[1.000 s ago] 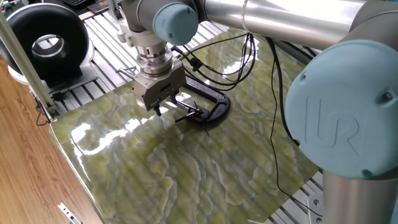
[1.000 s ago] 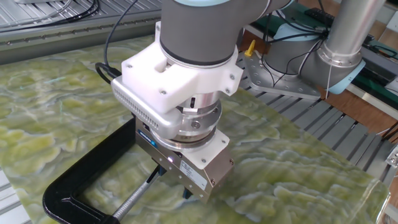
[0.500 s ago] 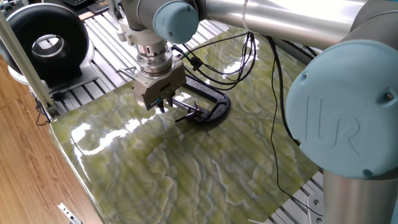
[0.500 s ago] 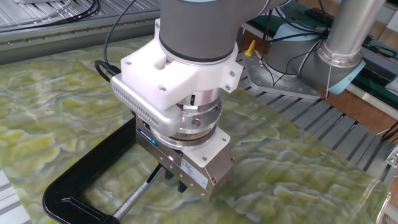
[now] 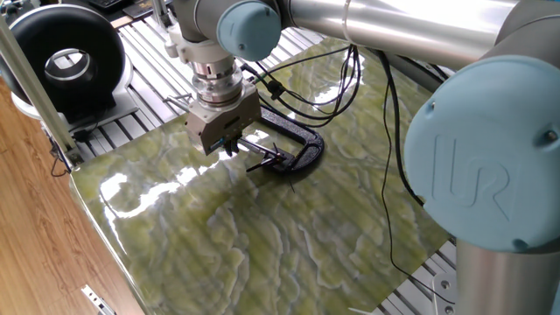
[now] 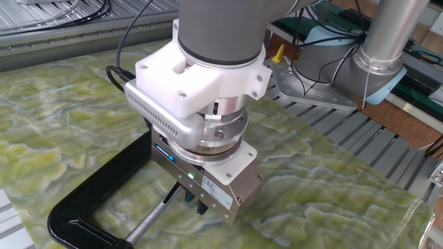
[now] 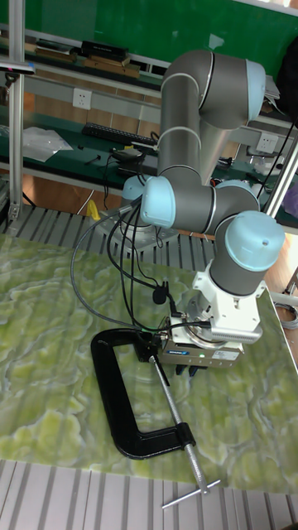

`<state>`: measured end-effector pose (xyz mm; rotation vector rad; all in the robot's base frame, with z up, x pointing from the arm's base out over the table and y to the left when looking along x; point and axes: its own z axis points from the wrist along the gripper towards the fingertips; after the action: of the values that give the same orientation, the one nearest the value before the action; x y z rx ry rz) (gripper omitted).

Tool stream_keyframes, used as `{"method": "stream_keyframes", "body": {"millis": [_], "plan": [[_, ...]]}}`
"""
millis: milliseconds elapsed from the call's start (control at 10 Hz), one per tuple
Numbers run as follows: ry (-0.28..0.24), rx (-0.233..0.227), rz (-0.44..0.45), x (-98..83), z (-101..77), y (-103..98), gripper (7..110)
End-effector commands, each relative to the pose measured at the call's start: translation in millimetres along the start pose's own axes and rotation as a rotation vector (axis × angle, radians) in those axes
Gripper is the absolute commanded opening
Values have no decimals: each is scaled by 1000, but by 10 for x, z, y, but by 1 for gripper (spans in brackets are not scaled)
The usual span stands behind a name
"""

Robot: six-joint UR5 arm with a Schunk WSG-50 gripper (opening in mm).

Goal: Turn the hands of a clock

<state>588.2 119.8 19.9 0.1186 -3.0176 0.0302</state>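
Hands (image 5: 265, 158) of the clock show from one fixed view as thin black needles fanning out from a small hub, held at the jaw of the black C-clamp (image 7: 124, 406) that lies flat on the green marbled surface (image 5: 289, 236); I can't read their angle from here. My end effector (image 5: 227, 149) hangs just beside them, over the clamp's threaded screw rod (image 7: 175, 403), pointing straight down with its wrist upright. Its short dark fingertips (image 6: 194, 202) sit near each other, slightly spread, but I cannot tell whether they touch the hands. Black cables (image 7: 116, 265) loop from the arm down behind the clamp.
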Motion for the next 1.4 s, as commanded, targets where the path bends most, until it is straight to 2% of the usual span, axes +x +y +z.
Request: {"method": "stream_keyframes", "body": {"millis": [0,100,200,400,700,1300], "plan": [[-67,-35,-14,-153,-9,29,22],[-71,-58,-16,-157,-1,78,22],[-66,-42,-9,-140,16,36,44],[-72,-32,-14,-137,22,-8,44],[-73,-43,-10,-83,38,39,44],[-73,-44,-18,-51,21,-39,44]]}}
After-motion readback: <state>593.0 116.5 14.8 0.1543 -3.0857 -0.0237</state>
